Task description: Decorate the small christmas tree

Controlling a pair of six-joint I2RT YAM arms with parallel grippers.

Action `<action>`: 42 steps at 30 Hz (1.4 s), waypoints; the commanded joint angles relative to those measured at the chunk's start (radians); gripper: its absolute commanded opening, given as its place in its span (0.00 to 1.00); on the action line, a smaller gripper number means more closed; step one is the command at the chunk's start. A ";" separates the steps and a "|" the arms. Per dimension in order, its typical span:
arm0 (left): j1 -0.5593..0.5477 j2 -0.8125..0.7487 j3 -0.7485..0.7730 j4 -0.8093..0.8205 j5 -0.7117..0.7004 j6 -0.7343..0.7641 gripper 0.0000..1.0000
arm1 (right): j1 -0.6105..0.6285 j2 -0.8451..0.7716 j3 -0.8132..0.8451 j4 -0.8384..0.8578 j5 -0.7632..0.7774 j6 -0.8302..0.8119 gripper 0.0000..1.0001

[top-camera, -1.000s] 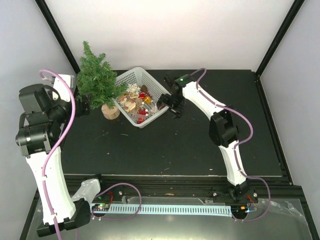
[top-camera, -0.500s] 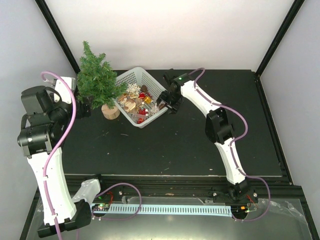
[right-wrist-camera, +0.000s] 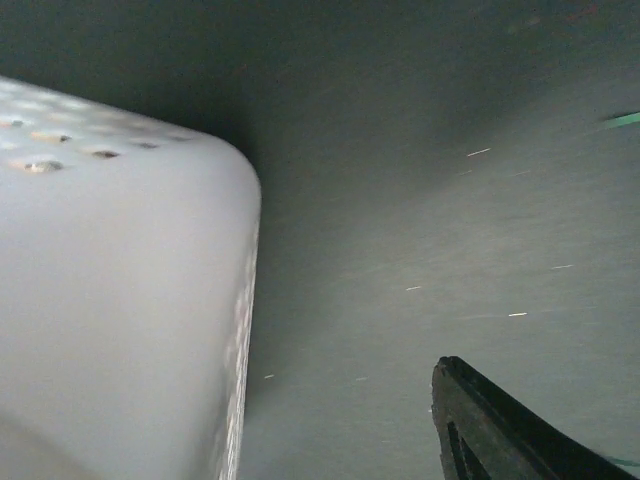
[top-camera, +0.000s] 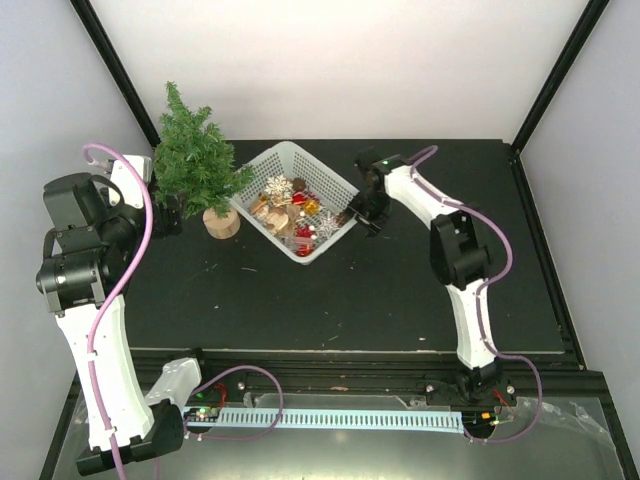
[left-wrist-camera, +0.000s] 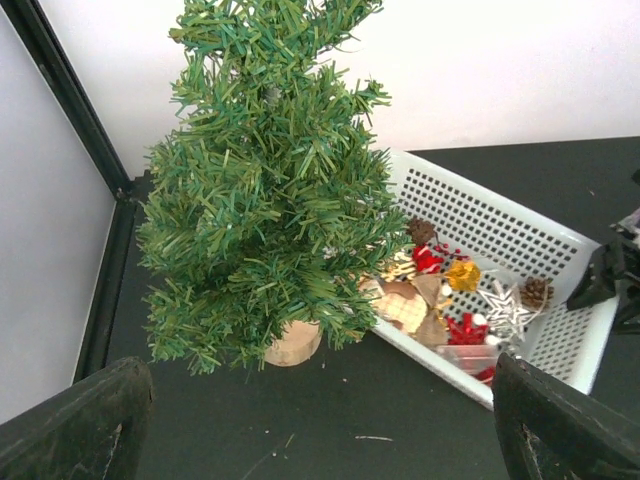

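The small christmas tree [top-camera: 195, 160] stands upright on its round wood stump [top-camera: 221, 223] at the back left; it fills the left wrist view [left-wrist-camera: 270, 190]. No ornaments show on it. My left gripper [top-camera: 165, 215] is open and empty, just left of the tree, its fingers [left-wrist-camera: 75, 425] wide apart. My right gripper [top-camera: 365, 212] is at the right corner of the white mesh basket [top-camera: 330, 175]. In the right wrist view one finger [right-wrist-camera: 500, 420] stands apart from the basket wall [right-wrist-camera: 120, 300]; the other is hidden.
The basket holds several ornaments: silver snowflakes [top-camera: 326, 228], red pieces, a gold one, pinecones, wooden shapes. The basket's left corner lies close to the tree's stump. Black frame posts run along the back left and right. Bare black tabletop lies in front.
The basket has slid to the right and turned a little, together with my right gripper at its right corner. The left arm and the tree have stayed put.
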 commanded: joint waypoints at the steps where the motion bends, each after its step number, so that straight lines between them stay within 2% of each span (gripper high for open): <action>1: 0.009 -0.011 -0.007 0.003 0.019 -0.020 0.92 | -0.094 -0.110 -0.121 0.023 0.059 -0.015 0.59; 9: 0.013 -0.009 -0.008 0.002 0.027 -0.023 0.92 | -0.260 -0.290 -0.360 0.079 0.084 -0.039 0.59; 18: 0.028 0.007 -0.012 0.008 0.047 -0.027 0.92 | -0.532 -0.517 -0.632 0.094 0.136 -0.087 0.59; 25: 0.036 0.022 -0.005 0.009 0.052 -0.028 0.92 | -0.772 -0.725 -0.817 0.053 0.198 -0.147 0.60; 30: 0.042 0.042 0.012 0.010 0.055 -0.030 0.92 | -0.911 -0.854 -0.861 -0.051 0.292 -0.228 0.61; 37: 0.050 0.053 0.024 0.006 0.073 -0.032 0.92 | -0.959 -0.956 -0.928 -0.082 0.321 -0.237 0.63; 42: 0.050 0.062 0.015 -0.001 0.081 -0.025 0.92 | -0.870 -0.960 -0.878 -0.034 0.208 -0.251 0.71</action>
